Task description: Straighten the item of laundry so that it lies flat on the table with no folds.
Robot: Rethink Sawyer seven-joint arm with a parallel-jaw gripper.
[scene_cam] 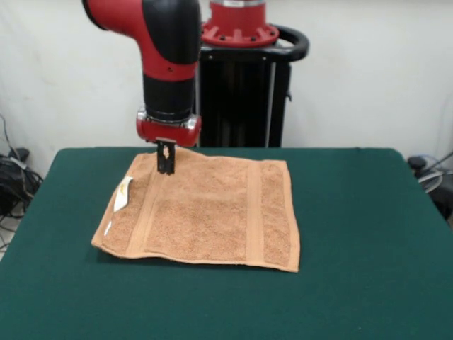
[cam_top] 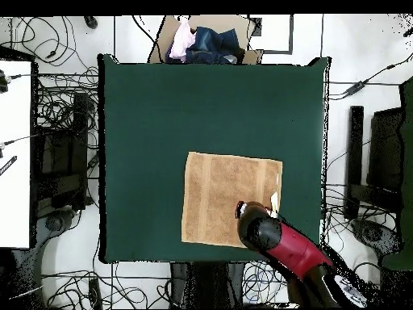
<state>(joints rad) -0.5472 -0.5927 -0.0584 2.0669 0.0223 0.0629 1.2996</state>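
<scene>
The orange-tan item of laundry point(scene_cam: 205, 212) lies spread out on the green table point(scene_cam: 354, 212), left of the middle, with its two woven bands running front to back. Its white label point(scene_cam: 124, 193) sticks out at the left edge. My gripper point(scene_cam: 166, 170) points straight down over the towel's far left part, shut, its tips at the cloth surface; no cloth is lifted. Seen from overhead, the towel point(cam_top: 226, 198) sits near the table's point(cam_top: 161, 121) bottom edge. The red arm point(cam_top: 266, 234) covers the towel's lower right corner and hides the gripper.
The black pedestal point(scene_cam: 241, 92) stands just behind the towel. In the overhead view a cardboard box of clothes point(cam_top: 206, 40) sits beyond the table's top edge, and cables point(cam_top: 64, 161) cover the floor on both sides.
</scene>
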